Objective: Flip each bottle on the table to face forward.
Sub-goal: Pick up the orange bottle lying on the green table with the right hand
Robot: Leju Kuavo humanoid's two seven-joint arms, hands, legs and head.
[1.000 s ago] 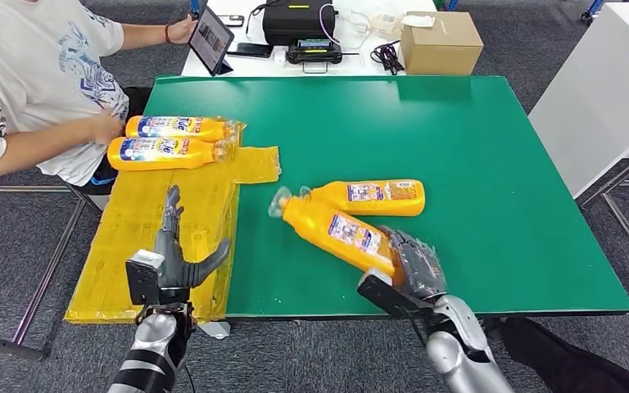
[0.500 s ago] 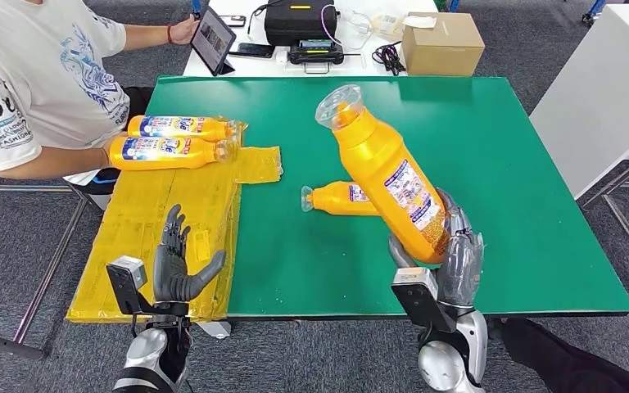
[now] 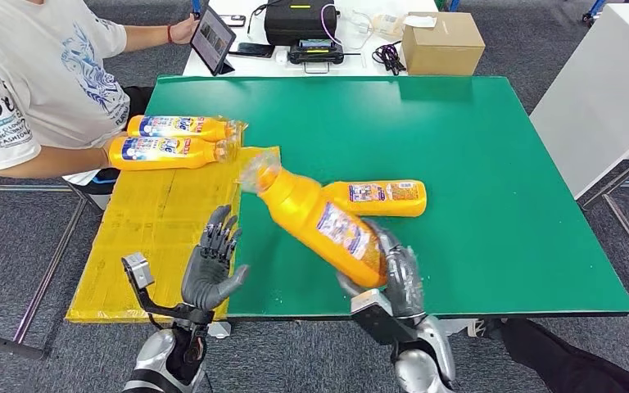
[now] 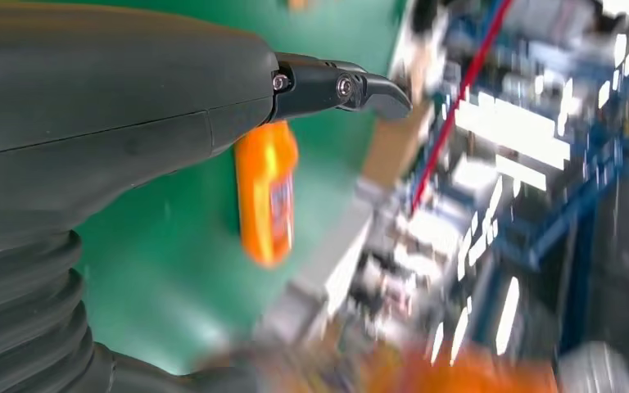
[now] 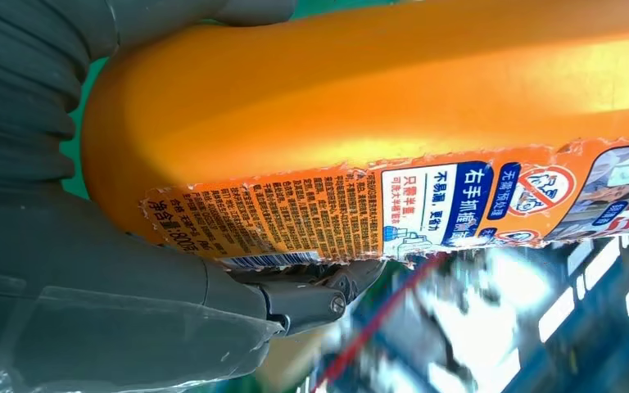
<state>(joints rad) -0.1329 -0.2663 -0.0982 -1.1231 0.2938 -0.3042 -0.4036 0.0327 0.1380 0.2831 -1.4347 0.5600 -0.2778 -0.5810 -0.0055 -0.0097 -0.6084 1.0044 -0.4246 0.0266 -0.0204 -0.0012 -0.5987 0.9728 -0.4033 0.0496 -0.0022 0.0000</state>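
At lower centre, the right hand [image 3: 397,274] grasps a tilted orange plastic bottle [image 3: 321,223] by its base above the green counter [image 3: 491,147], while the left hand [image 3: 211,270], lower left, hangs released, fingers [image 3: 217,229] spread.

silver arms [image 3: 422,364], dark grey hand [image 3: 213,266], ribbed covers

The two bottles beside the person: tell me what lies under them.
Both bottles lie on yellow sheeting spread over the green table's left edge. What the sheeting covers beneath them cannot be seen.

Held bottle [image 3: 323,225] swung down leftward (was near upright); left hand [image 3: 213,266] nearer
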